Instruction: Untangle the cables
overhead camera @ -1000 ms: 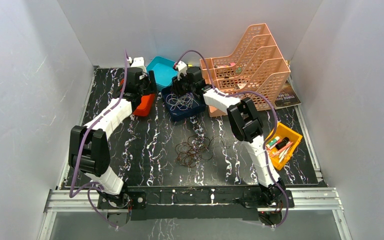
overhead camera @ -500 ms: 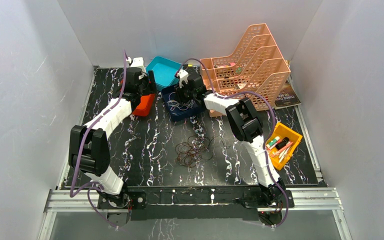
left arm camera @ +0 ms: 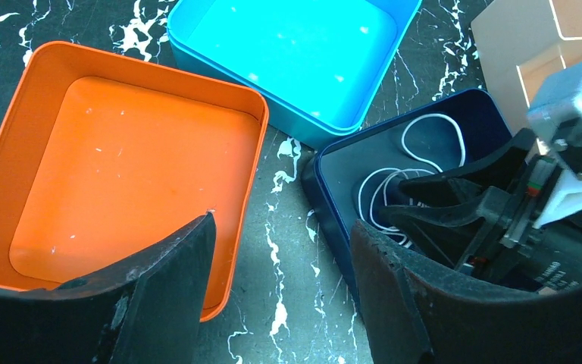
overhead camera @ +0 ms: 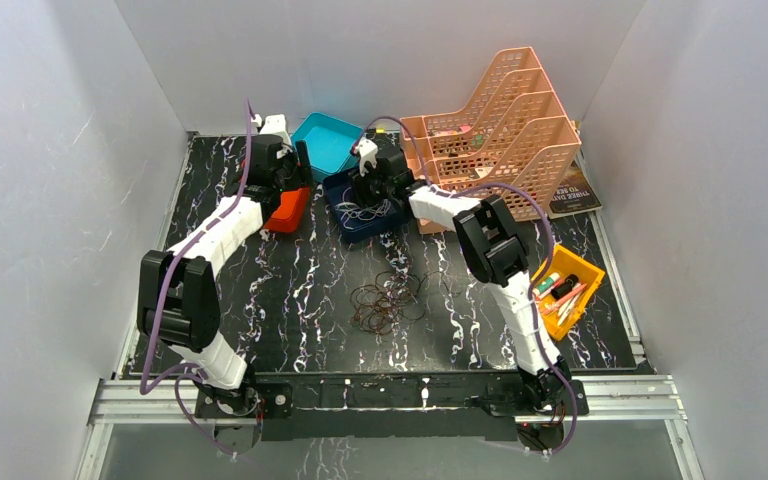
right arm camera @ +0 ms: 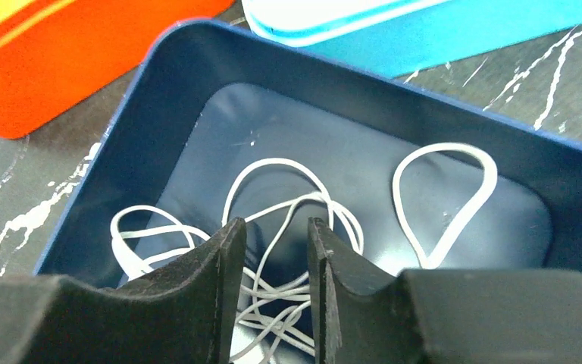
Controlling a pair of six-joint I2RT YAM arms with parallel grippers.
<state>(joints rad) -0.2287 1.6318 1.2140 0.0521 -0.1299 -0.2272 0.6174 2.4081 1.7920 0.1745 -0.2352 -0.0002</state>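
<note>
Right gripper [right arm camera: 273, 229], jaws narrowly parted and pinching nothing visible, dips inside the navy tray [right arm camera: 159, 83] among the whitish cables [right arm camera: 443, 147], probably sorting them there. Left gripper [left arm camera: 282, 227], spread and empty, hovers beside that tray over the orange tray [left arm camera: 121, 167]. The brown cables [overhead camera: 388, 300] lie tangled nearer the arm bases.

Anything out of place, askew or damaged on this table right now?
Brown cables lie tangled on the table, outside any tray; white cables sit in the navy tray. The yellow bin at right sits askew. No damage shows.
</note>
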